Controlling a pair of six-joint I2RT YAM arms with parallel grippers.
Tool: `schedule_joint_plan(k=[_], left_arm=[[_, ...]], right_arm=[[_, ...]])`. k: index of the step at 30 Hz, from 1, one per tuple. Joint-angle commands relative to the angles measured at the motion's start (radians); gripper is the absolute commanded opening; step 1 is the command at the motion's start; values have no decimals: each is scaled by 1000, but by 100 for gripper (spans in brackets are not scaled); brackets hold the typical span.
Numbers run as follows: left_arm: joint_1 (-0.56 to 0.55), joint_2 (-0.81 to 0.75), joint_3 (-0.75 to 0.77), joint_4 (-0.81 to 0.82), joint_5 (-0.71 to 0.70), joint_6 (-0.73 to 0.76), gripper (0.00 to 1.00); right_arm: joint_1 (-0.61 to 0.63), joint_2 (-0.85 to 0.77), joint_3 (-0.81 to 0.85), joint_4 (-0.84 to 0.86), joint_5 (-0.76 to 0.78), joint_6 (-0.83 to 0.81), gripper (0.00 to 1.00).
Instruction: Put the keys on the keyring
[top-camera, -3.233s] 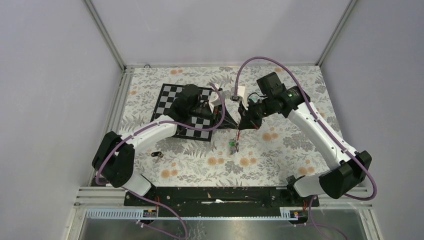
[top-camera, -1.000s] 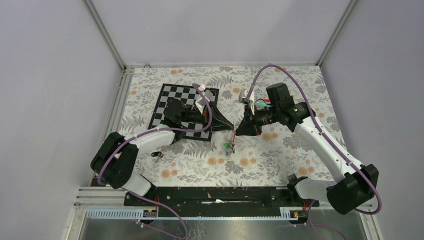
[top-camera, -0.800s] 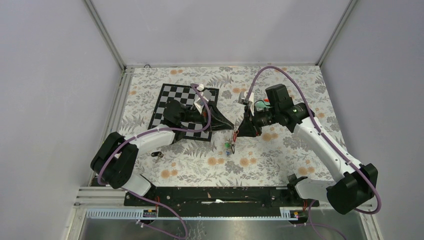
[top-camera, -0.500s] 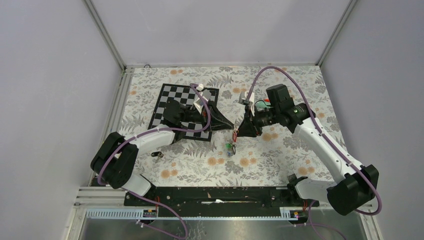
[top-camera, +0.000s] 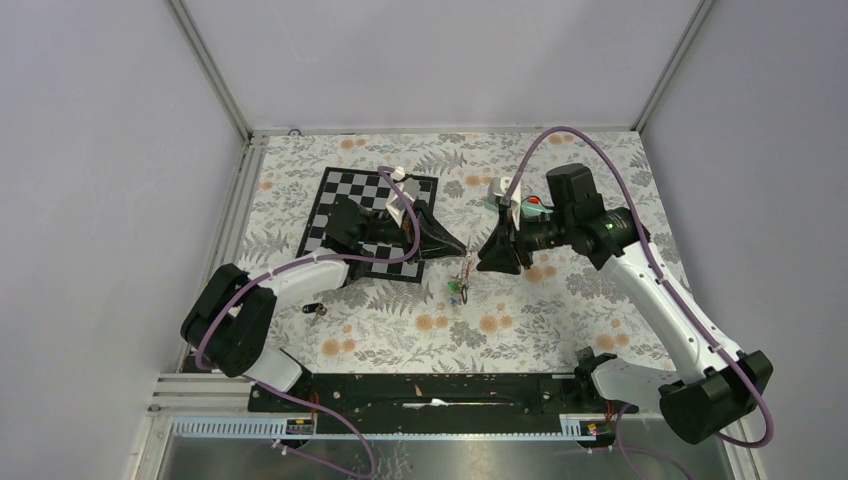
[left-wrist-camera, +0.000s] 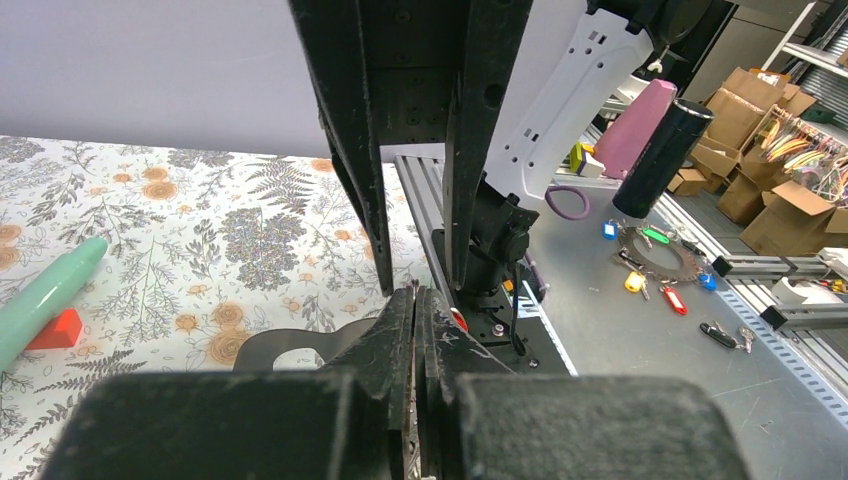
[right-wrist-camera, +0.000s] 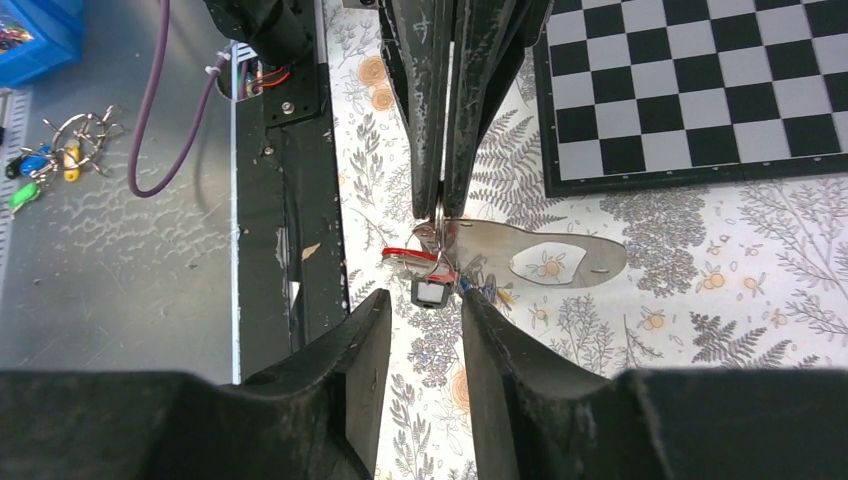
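Over the flowered tablecloth (right-wrist-camera: 620, 390), the left gripper (right-wrist-camera: 441, 200) has its jaws pressed together on the top of the keyring (right-wrist-camera: 436, 228), the keys (right-wrist-camera: 430, 290) dangling bunched beneath, while the right gripper (right-wrist-camera: 424, 325) faces them, jaws spread, holding nothing.

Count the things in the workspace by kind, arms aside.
Checkerboard mat: 1
Teal tube: 1
Keyring with keys, in left tool: 1
Small dark loose item: 1
Total: 4
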Motion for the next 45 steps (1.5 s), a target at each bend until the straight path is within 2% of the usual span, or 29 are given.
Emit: schedule_joint_plan(k=[1,20,23,28,35,45], left_arm=[[2,-23,12,55,7,24,0],[-1,-15,14,55,9,31,0],[-1,-15,15,55,9,31,0],[0,-18,14,55,11,33,0],[0,-13,11,108,14,1,0],[-4,-17,-7,173,9,-37,0]], right_arm=[[-6,41,32,29,-59,40,40],[-6,62,17,66,-111,66,34],[-6,68,19,74,-123,73,29],[-6,78,6,91,-143,88,14],[-6,74,-47,135,-154,112,0],[-5,96,-79,214,-192,160,0]])
